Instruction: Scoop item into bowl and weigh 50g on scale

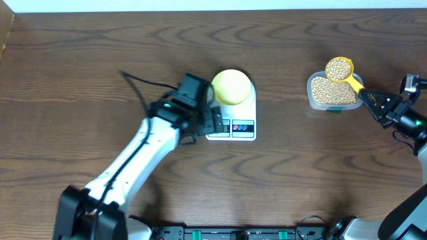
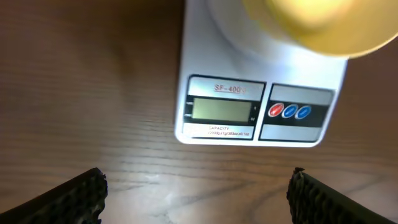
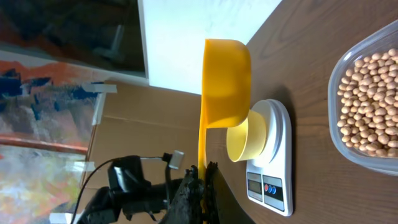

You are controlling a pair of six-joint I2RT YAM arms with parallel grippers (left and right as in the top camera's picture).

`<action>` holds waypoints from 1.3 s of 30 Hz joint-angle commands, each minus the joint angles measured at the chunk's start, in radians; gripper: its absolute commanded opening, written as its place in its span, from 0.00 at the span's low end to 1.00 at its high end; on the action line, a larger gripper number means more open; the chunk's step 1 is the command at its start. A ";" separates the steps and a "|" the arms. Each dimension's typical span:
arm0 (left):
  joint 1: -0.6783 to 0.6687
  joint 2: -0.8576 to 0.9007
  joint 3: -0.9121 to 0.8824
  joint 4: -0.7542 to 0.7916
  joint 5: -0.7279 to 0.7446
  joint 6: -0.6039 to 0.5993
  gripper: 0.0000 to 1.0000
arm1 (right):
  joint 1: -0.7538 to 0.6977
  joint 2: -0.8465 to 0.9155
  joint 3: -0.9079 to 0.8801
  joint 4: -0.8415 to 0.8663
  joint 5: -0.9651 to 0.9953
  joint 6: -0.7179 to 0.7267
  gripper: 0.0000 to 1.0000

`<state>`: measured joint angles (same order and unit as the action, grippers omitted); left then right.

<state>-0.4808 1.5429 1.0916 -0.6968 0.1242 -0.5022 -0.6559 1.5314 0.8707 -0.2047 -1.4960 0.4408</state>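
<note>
Beans [image 1: 339,67] fill scoop [image 3: 225,81] pinched in right claw [image 3: 202,171], seemingly over tub [image 1: 311,100] edge; left claw [image 2: 196,185] spread.

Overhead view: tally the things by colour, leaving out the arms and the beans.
Yellow: 2, the bowl and the scoop
White: 1, the scale
Clear: 1, the tub
Total: 4

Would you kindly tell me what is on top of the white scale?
The pale-yellow bowl sits on the scale, apparently empty seen from overhead. The surface directly under it is hidden; the display and buttons are uncovered.
</note>
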 commanded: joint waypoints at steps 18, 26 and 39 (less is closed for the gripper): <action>-0.101 0.227 -0.002 0.166 -0.169 -0.102 0.95 | -0.006 0.005 -0.003 0.016 -0.052 0.000 0.01; -0.106 0.246 -0.002 0.187 -0.155 -0.114 0.94 | -0.006 0.005 -0.003 0.029 -0.060 0.000 0.01; -0.147 0.256 -0.003 0.213 -0.163 -0.113 0.95 | -0.006 0.005 -0.003 0.037 -0.063 0.012 0.01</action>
<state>-0.6254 1.7790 1.0916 -0.4923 -0.0254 -0.6064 -0.6579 1.5314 0.8707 -0.1764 -1.5192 0.4408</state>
